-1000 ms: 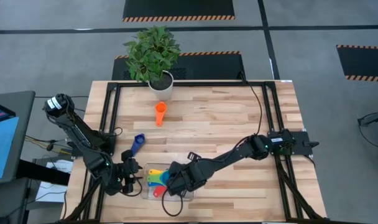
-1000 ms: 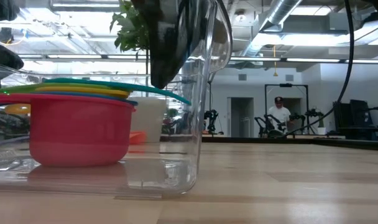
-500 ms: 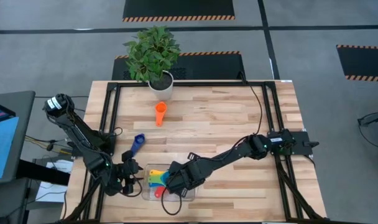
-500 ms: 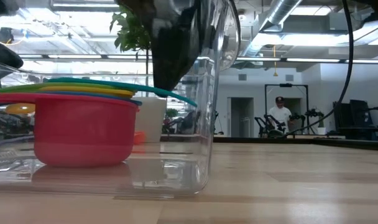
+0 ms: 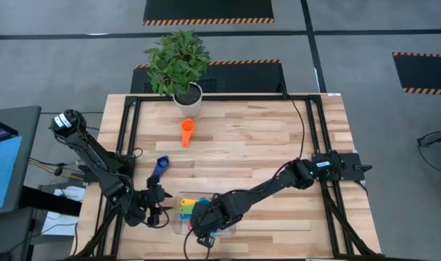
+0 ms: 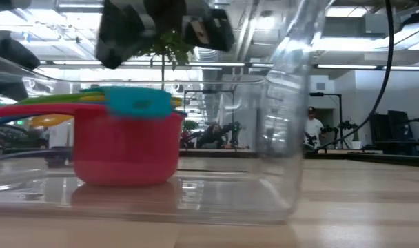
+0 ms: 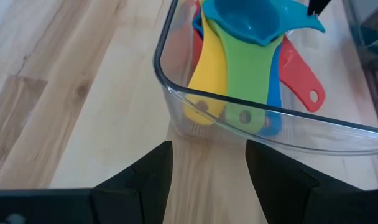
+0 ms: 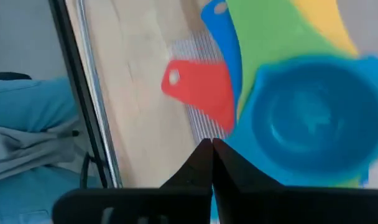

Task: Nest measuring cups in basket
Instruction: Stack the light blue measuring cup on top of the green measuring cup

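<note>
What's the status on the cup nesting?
Right gripper shut, over the basket. Left gripper open beside it. Nested stack in the basket; dark blue cup and orange cup out on the table.

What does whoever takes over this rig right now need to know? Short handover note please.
Right gripper: shut, holding nothing, over the near edge of the clear basket.
Left gripper: open and empty, above the table just left of the basket.
In the basket: red cup at the bottom, with blue, yellow and green cups nested in it and the light blue cup on top.
Still out: dark blue cup left of centre, orange cup near the plant pot.
Left to do: fetch those two and nest them.
</note>
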Tool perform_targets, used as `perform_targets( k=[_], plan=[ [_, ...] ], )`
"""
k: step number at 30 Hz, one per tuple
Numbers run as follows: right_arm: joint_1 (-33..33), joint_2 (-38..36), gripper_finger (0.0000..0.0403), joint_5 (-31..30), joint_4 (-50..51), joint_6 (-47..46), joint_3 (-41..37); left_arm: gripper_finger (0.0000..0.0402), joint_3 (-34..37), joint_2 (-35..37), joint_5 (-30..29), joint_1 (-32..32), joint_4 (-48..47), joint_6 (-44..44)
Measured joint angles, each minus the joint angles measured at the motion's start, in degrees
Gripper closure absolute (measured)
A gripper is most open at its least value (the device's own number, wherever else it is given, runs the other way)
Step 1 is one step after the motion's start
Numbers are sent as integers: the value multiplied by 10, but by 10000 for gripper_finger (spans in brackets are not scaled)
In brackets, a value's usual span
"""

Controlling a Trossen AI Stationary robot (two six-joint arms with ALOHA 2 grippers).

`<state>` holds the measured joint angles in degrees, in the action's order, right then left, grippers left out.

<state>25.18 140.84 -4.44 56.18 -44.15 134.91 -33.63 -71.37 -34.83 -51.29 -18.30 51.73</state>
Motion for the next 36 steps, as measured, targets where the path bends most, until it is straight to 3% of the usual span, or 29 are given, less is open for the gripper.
perform_targets(
  k=[5,14,19,27,36],
  plan=[
    [-2,-1,397,-2,19,5,0,210,0,0,15,1,0,-1],
    [13,-33,384,-41,122,-42,0,210,0,0,20,1,-2,-3],
    [22,-34,395,-13,168,-69,-4,210,0,0,20,1,-5,-3],
    [22,-13,385,3,168,-83,-14,210,0,0,26,1,-5,-3],
    [21,10,392,31,93,-65,-14,210,0,0,26,1,-1,-3]
  ],
)
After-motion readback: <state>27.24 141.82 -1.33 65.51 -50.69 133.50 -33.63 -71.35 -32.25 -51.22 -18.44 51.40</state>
